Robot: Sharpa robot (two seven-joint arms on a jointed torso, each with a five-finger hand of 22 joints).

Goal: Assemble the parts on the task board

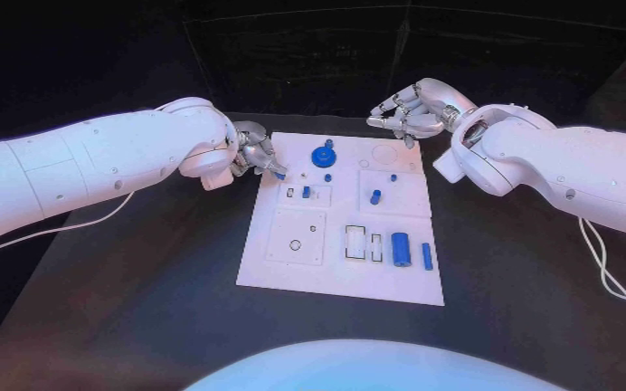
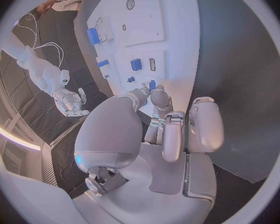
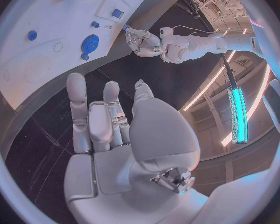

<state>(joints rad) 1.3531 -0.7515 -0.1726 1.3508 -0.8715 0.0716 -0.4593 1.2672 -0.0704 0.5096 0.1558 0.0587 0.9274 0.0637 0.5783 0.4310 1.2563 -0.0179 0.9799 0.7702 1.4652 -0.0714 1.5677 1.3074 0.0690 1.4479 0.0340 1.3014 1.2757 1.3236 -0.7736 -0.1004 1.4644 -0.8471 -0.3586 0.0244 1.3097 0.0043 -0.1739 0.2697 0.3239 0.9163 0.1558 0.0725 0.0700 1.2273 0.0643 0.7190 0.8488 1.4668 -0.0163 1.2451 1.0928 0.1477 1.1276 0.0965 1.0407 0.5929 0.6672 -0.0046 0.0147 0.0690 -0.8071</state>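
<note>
The white task board (image 1: 294, 269) lies in the middle of the black table. My left hand (image 1: 254, 156) hovers at the board's far left corner and pinches a small blue part (image 2: 152, 84) between thumb and fingertips, just above the board (image 2: 171, 15). My right hand (image 1: 411, 110) floats over the table beyond the board's far right corner, fingers stretched out and holding nothing (image 3: 109, 119). On the board are a blue gear (image 1: 322, 156), a blue cylinder (image 1: 401, 248) and a thin blue bar (image 1: 427, 255).
Small blue pieces (image 1: 307, 192) (image 1: 375, 197) stand in the board's middle plates. Rectangular slots (image 1: 355, 242) and a round hole (image 1: 295, 245) lie in the near half. A white cable (image 1: 600, 264) trails at the right table edge.
</note>
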